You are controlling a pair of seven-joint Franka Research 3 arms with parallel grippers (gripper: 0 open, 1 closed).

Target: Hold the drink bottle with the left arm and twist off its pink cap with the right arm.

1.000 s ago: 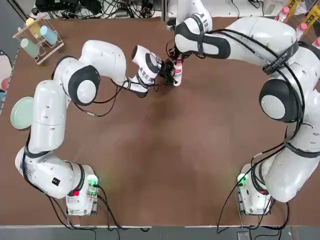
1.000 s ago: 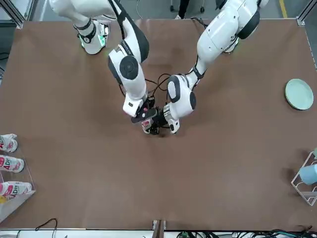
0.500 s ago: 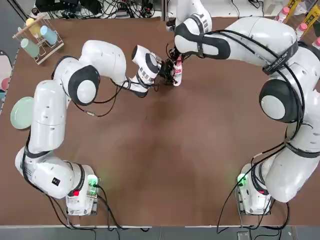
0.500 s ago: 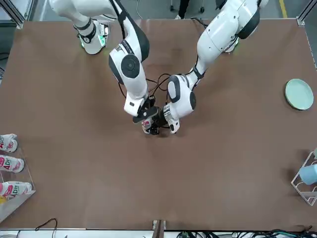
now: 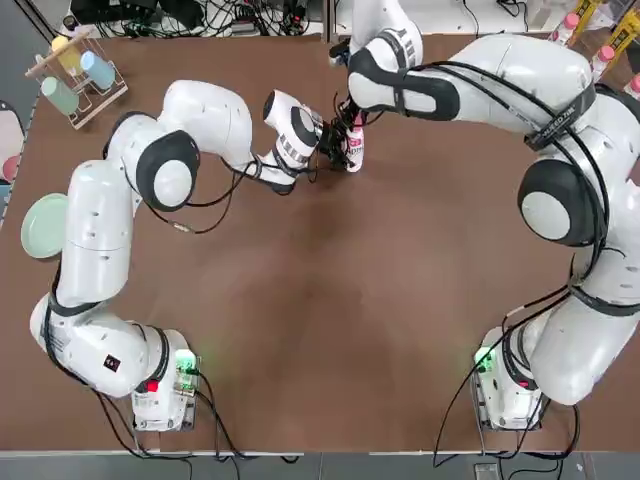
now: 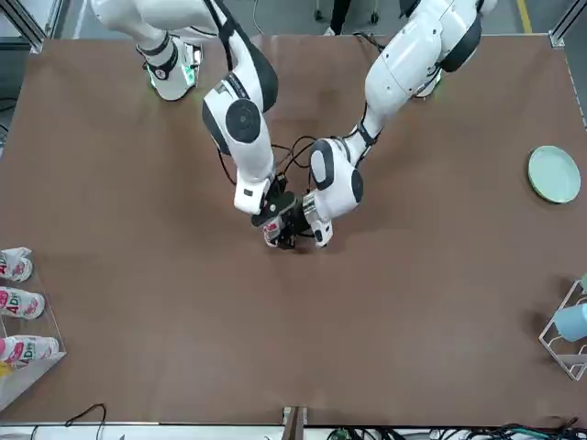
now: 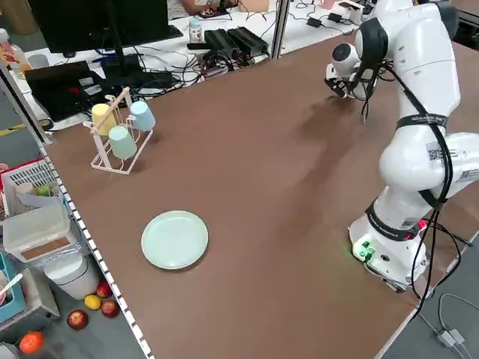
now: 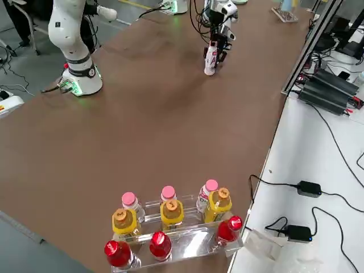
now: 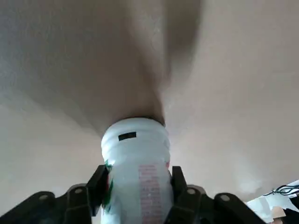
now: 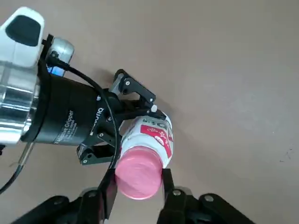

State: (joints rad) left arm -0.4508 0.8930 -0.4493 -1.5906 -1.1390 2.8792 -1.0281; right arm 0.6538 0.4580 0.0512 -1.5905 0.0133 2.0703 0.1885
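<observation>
On the brown table (image 5: 330, 330), far centre, your left gripper (image 10: 122, 123) marked "Gripper" clamps the drink bottle (image 10: 154, 135) body; your right gripper (image 10: 136, 186) pinches its pink cap (image 10: 138, 173). Label writing unreadable.

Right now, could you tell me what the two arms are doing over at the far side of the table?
They are working on one small bottle that stands upright on the table. The left gripper has its jaws shut on the bottle's body from the side. The right gripper comes from above, jaws closed on the pink cap, which is still on the neck. A rack of other bottles sits untouched at the table's edge.
</observation>
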